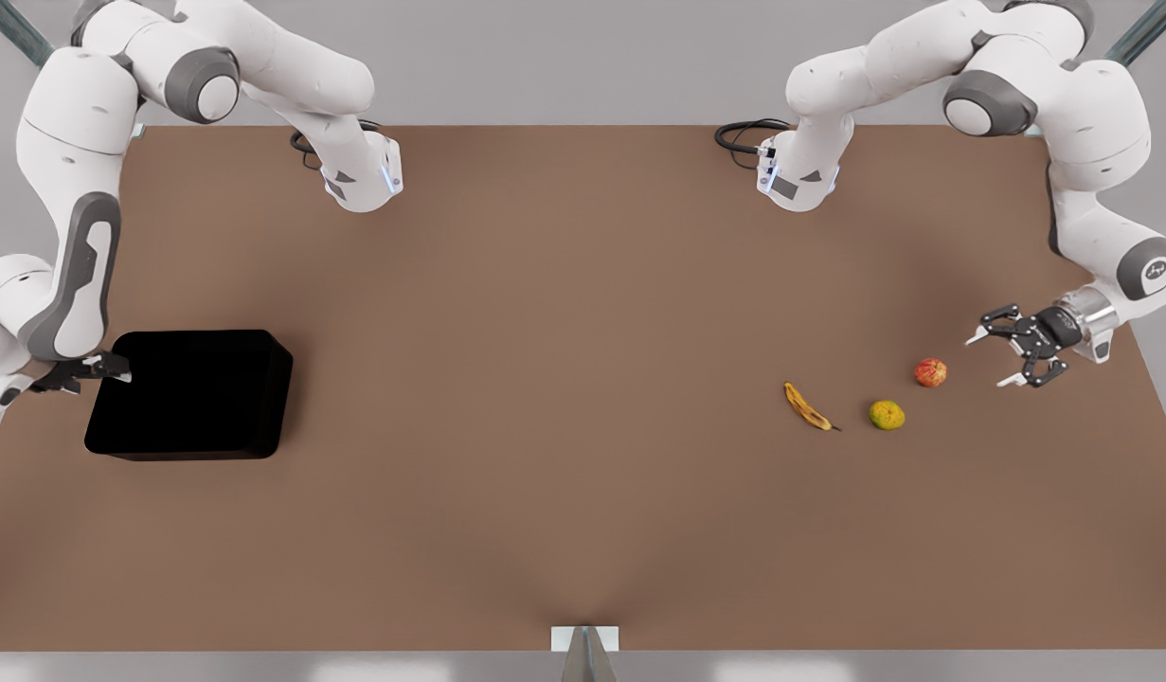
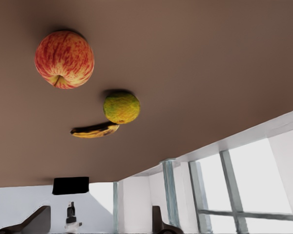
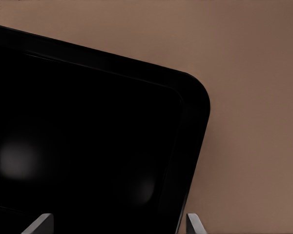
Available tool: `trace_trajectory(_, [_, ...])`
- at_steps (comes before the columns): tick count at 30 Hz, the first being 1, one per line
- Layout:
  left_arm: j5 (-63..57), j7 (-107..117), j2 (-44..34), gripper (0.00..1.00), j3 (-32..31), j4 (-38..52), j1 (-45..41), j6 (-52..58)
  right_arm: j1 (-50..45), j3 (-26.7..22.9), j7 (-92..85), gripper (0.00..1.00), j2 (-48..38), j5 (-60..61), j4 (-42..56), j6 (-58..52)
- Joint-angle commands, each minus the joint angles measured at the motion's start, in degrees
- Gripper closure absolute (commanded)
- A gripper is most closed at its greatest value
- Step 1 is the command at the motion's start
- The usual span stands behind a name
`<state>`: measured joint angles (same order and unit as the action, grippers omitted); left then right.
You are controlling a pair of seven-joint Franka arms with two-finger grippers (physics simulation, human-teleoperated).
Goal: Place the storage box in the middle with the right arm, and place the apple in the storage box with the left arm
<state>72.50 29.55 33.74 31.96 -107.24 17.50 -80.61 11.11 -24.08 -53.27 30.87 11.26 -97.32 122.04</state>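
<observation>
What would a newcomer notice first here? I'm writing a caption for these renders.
The big black storage box at the front view's left, with the right pincer at its wall. Across the brown table, the open left pincer beside the red apple, a yellow-green fruit and a banana trailing after.

Loads of open brown table [image 1: 545, 379] is sitting between the two clusters, so the whole middle is passable. On the front view's left, the storage box [image 1: 189, 393] is taking up that side, with the right gripper [image 1: 90, 371] straddling its wall, fingers spread. Over on the front view's right, the left gripper [image 1: 1004, 355] is hanging open just beside the apple [image 1: 931, 372], nothing between them. The yellow-green fruit [image 1: 887, 415] and banana [image 1: 807, 407] are crowding the apple's far side, each apart from its neighbour.
</observation>
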Motion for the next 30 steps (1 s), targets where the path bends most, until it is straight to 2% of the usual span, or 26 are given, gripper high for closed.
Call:
trace_trajectory(1, [3.44,-0.19,0.27,0.0,-0.05,0.01,0.17,0.36,0.75,-0.01,-0.6,0.0,0.41,0.25,0.29,0.04])
trace_trajectory(3, [1.85,-0.54,0.8,0.0,-1.63,0.19,1.14,0.45,2.86,0.26,-0.6,0.0,1.91,1.3,0.9,0.13])
trace_trajectory(4, [-2.44,-0.54,0.8,0.0,-3.13,0.19,1.22,0.8,3.57,0.17,-1.57,0.0,2.26,5.26,0.9,0.04])
trace_trajectory(6, [-9.12,-3.96,0.8,0.0,-4.53,-0.08,1.31,5.02,4.8,0.17,-1.04,0.0,2.7,5.52,0.55,0.39])
trace_trajectory(9, [-13.44,-4.41,0.71,0.0,-6.9,0.01,1.14,6.78,4.89,0.17,-0.95,0.0,5.69,7.45,0.38,2.5])
trace_trajectory(11, [-13.18,-4.32,2.03,0.0,-9.54,2.37,1.14,3.26,4.89,0.17,-0.87,0.0,7.97,7.9,0.46,5.66])
trace_trajectory(15, [-13.18,-4.32,4.14,0.0,-9.54,3.17,1.14,1.06,5.41,0.26,-1.48,0.01,10.08,7.81,0.73,6.54])
trace_trajectory(16, [-13.26,-4.32,4.23,0.0,-9.54,2.91,1.14,0.98,5.41,0.17,-2.09,0.13,10.0,7.72,0.82,5.67])
trace_trajectory(17, [-13.44,-4.41,4.58,0.0,-9.63,2.65,1.14,1.07,5.24,0.17,-2.97,0.31,9.91,7.72,0.55,4.7])
trace_trajectory(20, [-13.44,-4.85,6.69,0.0,-9.63,3.52,1.14,-0.78,5.24,0.26,-3.77,0.56,9.91,7.63,0.55,3.55])
trace_trajectory(21, [-13.09,-4.85,7.92,0.0,-9.54,4.32,1.66,-0.69,5.15,0.26,-3.77,0.71,9.91,7.63,0.64,3.47])
trace_trajectory(22, [-13.18,-5.11,9.06,0.0,-9.54,5.81,3.33,-0.08,4.97,0.26,-3.68,0.79,9.91,7.63,0.64,3.47])
trace_trajectory(26, [-12.3,-5.2,10.56,0.0,-9.37,5.9,5.09,0.19,4.8,0.26,-3.85,0.79,9.91,7.37,0.99,3.38])
trace_trajectory(30, [-6.59,-6.43,12.49,0.0,-9.37,5.81,5.44,-0.43,4.45,0.35,-4.56,0.79,9.65,7.11,1.08,1.1])
